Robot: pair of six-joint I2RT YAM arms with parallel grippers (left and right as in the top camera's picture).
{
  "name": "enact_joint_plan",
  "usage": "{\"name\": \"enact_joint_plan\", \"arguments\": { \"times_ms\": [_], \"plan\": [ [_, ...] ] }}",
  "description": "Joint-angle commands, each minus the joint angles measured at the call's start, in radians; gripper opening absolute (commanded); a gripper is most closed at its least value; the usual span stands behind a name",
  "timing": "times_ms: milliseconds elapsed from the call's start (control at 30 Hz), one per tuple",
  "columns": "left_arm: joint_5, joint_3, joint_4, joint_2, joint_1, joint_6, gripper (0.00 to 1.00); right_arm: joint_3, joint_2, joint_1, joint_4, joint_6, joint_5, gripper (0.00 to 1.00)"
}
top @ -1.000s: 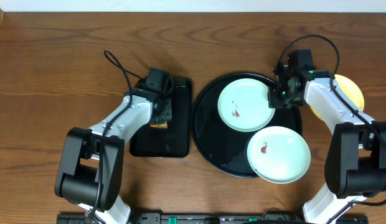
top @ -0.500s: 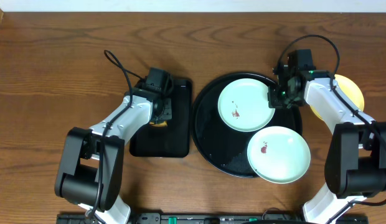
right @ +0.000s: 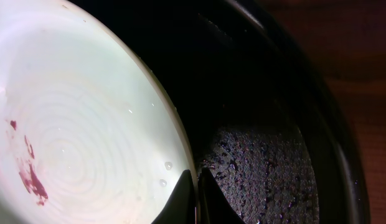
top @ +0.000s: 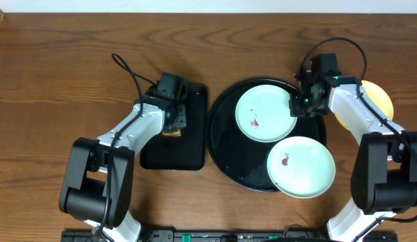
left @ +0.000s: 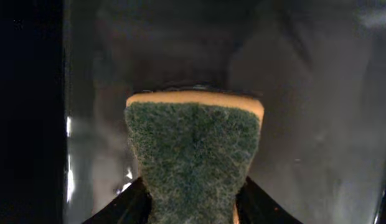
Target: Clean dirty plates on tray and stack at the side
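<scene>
The left hand (top: 172, 125) is holding a sponge (left: 193, 155) over the rectangular tray (top: 155, 158). The right hand (top: 301, 105) is pinching the far mint plate (top: 262, 111) by its rim on the round tray (top: 225, 158).

I work over a brown wood-grain tabletop (top: 60, 54) that fills nearly the whole overhead view, its grain running left to right. Past its far edge lies a pale strip (top: 195, 5); wall or floor, I cannot tell. Light falls evenly, with soft shadows.
</scene>
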Motion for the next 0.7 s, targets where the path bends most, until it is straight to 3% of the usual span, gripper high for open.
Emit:
{"name": "enact_joint_plan", "arguments": {
  "times_ms": [0, 100, 167, 267, 500, 667],
  "plan": [
    [-0.013, -0.021, 0.004, 0.011, -0.001, -0.002, 0.41, 0.005, -0.032, 0.005, 0.000, 0.012, 0.010, 0.02],
    [-0.013, -0.020, 0.004, 0.004, -0.002, -0.002, 0.19, 0.005, -0.032, 0.005, 0.000, 0.012, 0.010, 0.02],
    [-0.013, -0.014, -0.005, -0.011, -0.001, 0.000, 0.18, 0.005, -0.032, 0.005, 0.000, 0.012, 0.010, 0.02],
    [-0.019, 0.004, -0.050, -0.068, -0.001, 0.010, 0.08, 0.005, -0.032, 0.005, 0.000, 0.012, 0.010, 0.02],
    [-0.038, 0.006, -0.116, -0.258, -0.002, 0.010, 0.08, 0.005, -0.032, 0.005, -0.001, 0.012, 0.010, 0.02],
    [-0.064, 0.006, -0.142, -0.293, -0.002, 0.010, 0.07, 0.005, -0.032, 0.005, 0.000, 0.012, 0.010, 0.02]
  ]
}}
